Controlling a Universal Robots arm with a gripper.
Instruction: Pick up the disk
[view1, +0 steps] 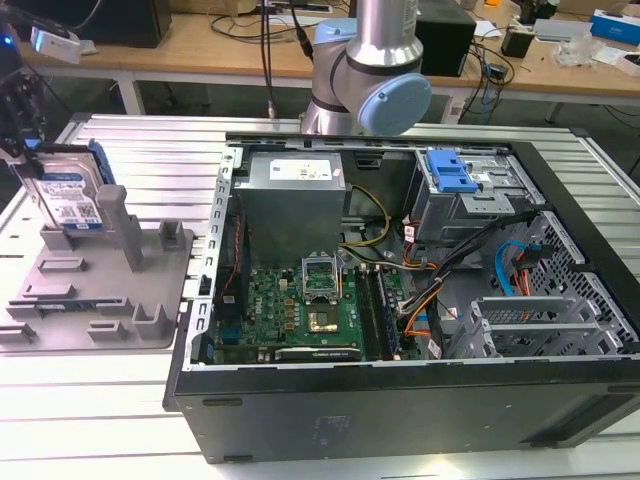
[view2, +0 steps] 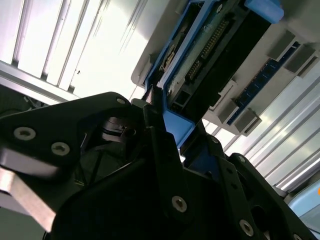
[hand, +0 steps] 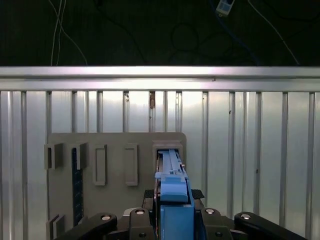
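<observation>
We see the disk (view1: 72, 192) upright over the grey holder tray (view1: 100, 290) at nine o'clock on the counter (view1: 90, 410), fingers (hand: 145, 215) clamped on its blue edge, open computer case (view1: 400, 300) at three o'clock, holder posts (view1: 115, 225) just beside.

Bright light is glaring off the ribbed aluminium worktop (view1: 60, 420); behind it, a wooden bench (view1: 560, 75) is carrying cables and boxes, and dark floor is showing beneath in the exterior view
</observation>
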